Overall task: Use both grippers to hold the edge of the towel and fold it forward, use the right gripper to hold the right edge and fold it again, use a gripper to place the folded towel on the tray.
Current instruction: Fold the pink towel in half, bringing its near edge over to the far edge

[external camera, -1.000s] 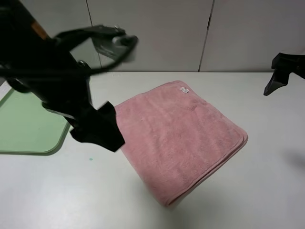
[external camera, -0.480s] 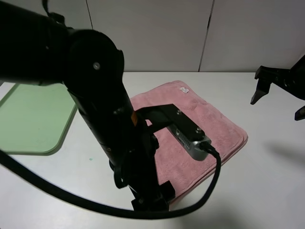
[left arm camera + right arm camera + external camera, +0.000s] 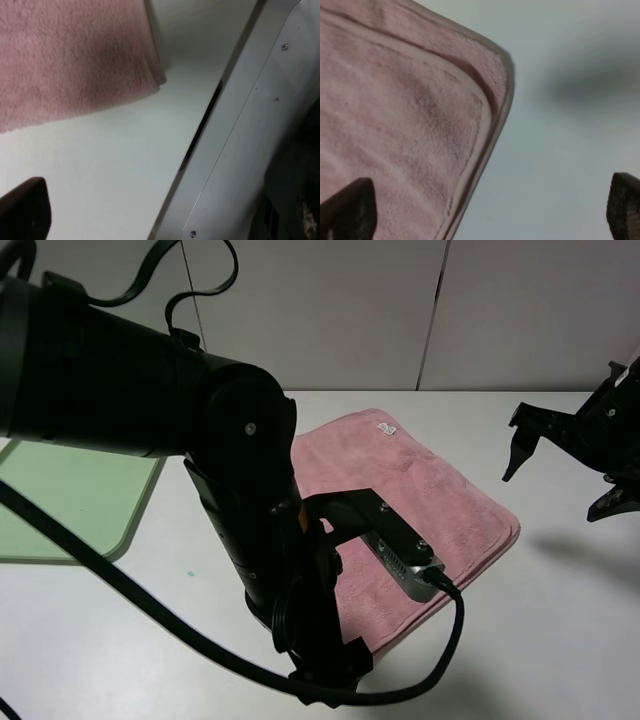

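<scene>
The pink towel (image 3: 440, 490) lies folded in two layers in the middle of the table, its white tag (image 3: 386, 428) at the far corner. My left arm reaches across its near-left part, and my left gripper (image 3: 325, 680) hangs by the towel's near corner (image 3: 75, 60). One black fingertip (image 3: 25, 210) shows, empty. My right gripper (image 3: 560, 470) hovers open and empty just right of the towel's right corner, where the stitched hem (image 3: 485, 125) shows. The pale green tray (image 3: 60, 510) sits at the far left, partly hidden by the left arm.
The white table's front edge and a grey metal frame (image 3: 240, 130) lie close to the left gripper. A black cable (image 3: 440, 640) loops from the left wrist over the towel's near edge. A pale panelled wall (image 3: 340, 310) stands behind the table.
My left arm swung from above the tray across to the towel's near corner and lowered. My right gripper moved left and down toward the towel's right corner.
</scene>
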Tool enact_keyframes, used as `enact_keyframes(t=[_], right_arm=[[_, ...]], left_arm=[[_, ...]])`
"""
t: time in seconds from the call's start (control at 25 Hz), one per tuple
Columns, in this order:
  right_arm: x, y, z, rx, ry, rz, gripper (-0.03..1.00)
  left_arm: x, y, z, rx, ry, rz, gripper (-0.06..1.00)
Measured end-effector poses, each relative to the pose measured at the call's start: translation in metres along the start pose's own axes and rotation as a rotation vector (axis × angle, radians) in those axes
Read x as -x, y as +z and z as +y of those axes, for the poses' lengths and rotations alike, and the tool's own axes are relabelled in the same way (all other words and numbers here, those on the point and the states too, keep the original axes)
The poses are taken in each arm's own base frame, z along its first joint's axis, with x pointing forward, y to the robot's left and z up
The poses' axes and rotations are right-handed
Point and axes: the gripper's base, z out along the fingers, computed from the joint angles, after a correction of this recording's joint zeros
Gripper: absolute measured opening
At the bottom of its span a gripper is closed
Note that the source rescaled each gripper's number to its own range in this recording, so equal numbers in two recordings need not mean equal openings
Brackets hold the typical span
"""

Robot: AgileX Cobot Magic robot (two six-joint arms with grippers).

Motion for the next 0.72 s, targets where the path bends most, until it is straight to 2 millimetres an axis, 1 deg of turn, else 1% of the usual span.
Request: enact_keyframes(t=[0.16,0.4,0.72], right_arm=[[0.003,0.013,0.000,-0.016,0.024,0.024,1.00],[0.006,0.028,0.001,-0.033,0.069,0.050,1.00],[0.010,0.039,0.002,-0.033,0.154,0.047,1.00]], left_arm=[[0.000,0.002,0.000,0.001,0.019,0.001,0.99],[0.001,0.016,0.004,-0.003,0.040,0.042,0.99],[0.002,0.017,0.004,0.004,0.064,0.031,0.99]])
